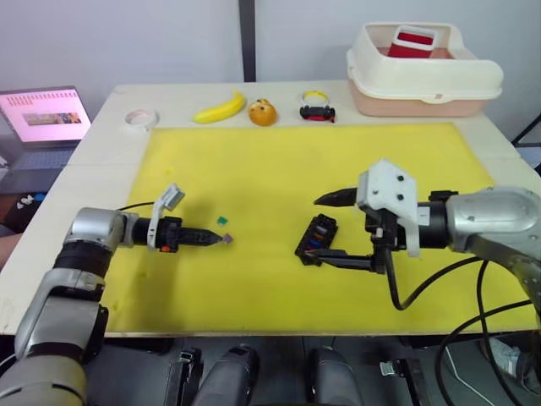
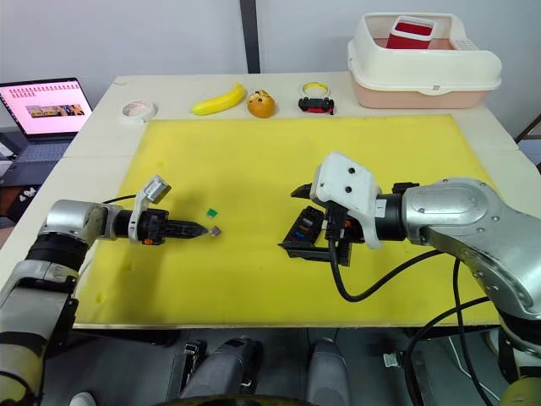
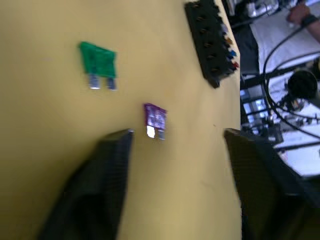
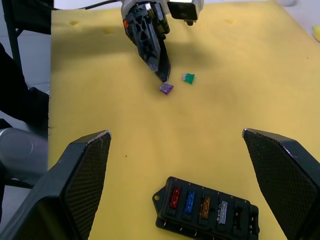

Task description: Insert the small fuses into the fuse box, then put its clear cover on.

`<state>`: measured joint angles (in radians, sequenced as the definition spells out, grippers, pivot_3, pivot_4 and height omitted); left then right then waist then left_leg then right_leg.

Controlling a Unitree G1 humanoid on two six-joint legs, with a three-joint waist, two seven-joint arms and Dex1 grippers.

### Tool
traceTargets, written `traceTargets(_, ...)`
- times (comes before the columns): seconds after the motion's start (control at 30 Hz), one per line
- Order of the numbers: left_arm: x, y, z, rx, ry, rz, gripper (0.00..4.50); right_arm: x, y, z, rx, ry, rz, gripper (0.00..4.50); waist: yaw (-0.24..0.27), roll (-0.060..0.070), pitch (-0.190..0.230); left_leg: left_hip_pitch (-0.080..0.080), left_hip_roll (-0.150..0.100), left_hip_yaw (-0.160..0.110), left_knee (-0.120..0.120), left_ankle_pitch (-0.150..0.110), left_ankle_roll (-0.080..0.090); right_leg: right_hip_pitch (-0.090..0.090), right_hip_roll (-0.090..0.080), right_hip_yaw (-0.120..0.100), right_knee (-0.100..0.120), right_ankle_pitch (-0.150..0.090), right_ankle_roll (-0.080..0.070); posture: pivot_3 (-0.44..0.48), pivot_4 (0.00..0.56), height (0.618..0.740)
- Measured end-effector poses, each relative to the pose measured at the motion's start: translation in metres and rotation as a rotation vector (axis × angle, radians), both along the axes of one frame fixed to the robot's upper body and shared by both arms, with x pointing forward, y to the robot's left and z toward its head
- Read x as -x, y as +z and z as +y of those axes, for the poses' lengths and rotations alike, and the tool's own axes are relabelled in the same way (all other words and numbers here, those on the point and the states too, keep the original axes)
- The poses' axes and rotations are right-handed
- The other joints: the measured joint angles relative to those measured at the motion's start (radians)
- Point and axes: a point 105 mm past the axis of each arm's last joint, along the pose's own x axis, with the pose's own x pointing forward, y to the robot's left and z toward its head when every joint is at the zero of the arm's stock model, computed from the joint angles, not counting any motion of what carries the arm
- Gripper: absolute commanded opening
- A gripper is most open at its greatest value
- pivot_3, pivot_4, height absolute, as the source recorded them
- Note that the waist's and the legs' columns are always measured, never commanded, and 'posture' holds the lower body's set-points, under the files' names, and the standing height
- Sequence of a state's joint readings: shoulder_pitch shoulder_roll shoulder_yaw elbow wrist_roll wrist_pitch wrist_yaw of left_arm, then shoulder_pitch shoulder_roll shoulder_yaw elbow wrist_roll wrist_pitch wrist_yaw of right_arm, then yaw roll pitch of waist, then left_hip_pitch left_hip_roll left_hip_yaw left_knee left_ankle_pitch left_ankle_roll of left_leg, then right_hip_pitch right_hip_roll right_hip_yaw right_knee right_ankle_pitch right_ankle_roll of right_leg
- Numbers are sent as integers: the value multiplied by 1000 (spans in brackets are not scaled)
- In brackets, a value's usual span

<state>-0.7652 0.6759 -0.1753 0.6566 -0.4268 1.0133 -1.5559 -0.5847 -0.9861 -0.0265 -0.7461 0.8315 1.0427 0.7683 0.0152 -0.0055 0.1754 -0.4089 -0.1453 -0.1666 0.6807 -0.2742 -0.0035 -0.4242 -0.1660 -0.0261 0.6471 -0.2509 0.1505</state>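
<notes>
Yellow foam mat (image 1: pixel 254 169) covers the bench, and the black fuse box (image 4: pixel 206 209) lies on it with red, blue, amber and grey fuses already seated — at least one slot beside them looks empty. Two fuses lie loose on the mat: the purple fuse (image 3: pixel 155 119) and the green fuse (image 3: pixel 98 62). The left hand (image 3: pixel 177 137) has its fingers apart, straddling the purple one without touching it. The right hand (image 4: pixel 177 137) hovers over the box, fingers wide apart and empty. By my reading, two insertions and the clear cover — which I cannot make out — remain.
</notes>
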Motion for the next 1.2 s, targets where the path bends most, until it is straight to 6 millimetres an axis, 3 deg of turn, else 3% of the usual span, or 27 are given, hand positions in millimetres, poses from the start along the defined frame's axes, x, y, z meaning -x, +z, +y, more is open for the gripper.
traceTargets(0.53,-8,0,-18,32,-4,44,3233,-3,-1,3,3,-13,-9,4500,15,0,0,0,-1,0,1,0,0,1,0,0,0,0,0,0,150,740)
traceTargets(0.63,-9,-1,-18,25,-11,32,2332,-3,-1,3,4,-17,-9,4500,20,0,0,0,-1,0,1,0,0,0,0,0,0,0,0,0,150,740)
traceTargets(0.77,-9,-5,-19,9,-17,23,315,-4,-1,2,5,-25,-9,4500,20,0,0,0,0,0,0,0,0,0,0,0,0,0,0,0,150,740)
traceTargets(0.8,-9,-6,-19,10,-19,24,29,-4,-1,2,5,-26,-9,4500,19,0,0,0,0,0,0,0,0,0,0,0,0,0,0,0,150,740)
traceTargets(1.2,-7,1,-13,15,-15,1,29,-5,-2,2,4,-30,-8,4500,-2,0,0,0,0,-1,0,0,-1,-1,0,0,0,0,0,0,150,740)
